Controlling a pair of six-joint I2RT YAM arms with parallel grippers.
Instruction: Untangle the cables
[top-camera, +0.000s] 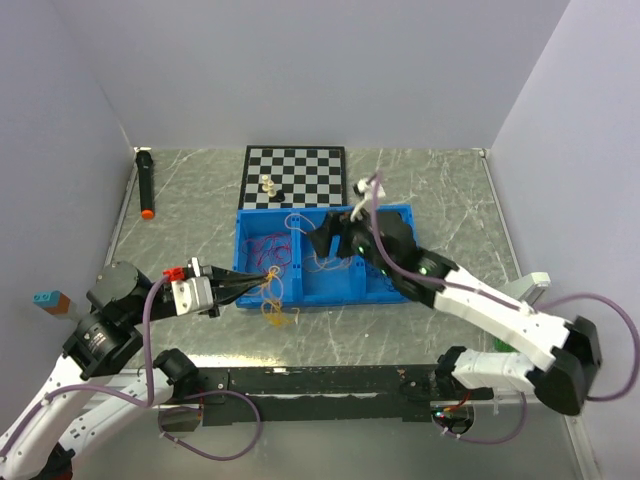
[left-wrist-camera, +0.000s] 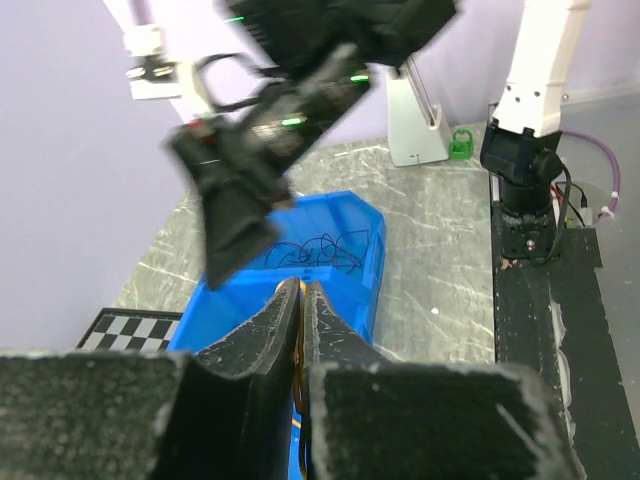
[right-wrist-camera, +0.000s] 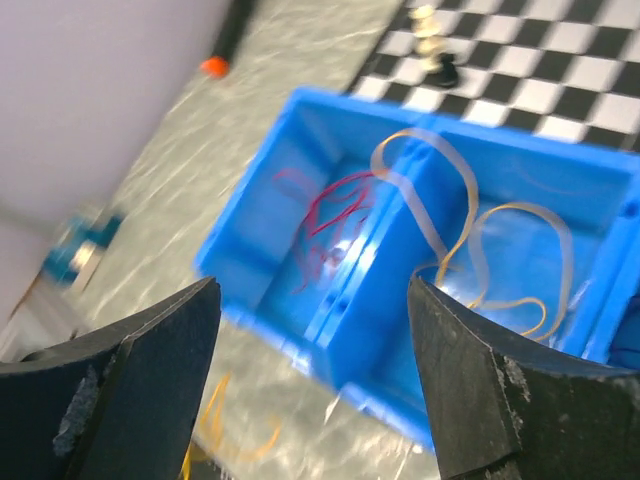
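Left gripper (left-wrist-camera: 302, 296) pinches an orange-yellow cable (top-camera: 278, 313) at the blue bin's (top-camera: 345, 291) front wall, right gripper (right-wrist-camera: 312, 292) spread above; a slow outward pull should spare the red strands (right-wrist-camera: 335, 205)

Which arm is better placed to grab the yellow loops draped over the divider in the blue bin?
Right. The right gripper hangs open over the blue bin, the yellow loops showing between its jaws. The left gripper is shut on an orange strand at the bin's front wall.
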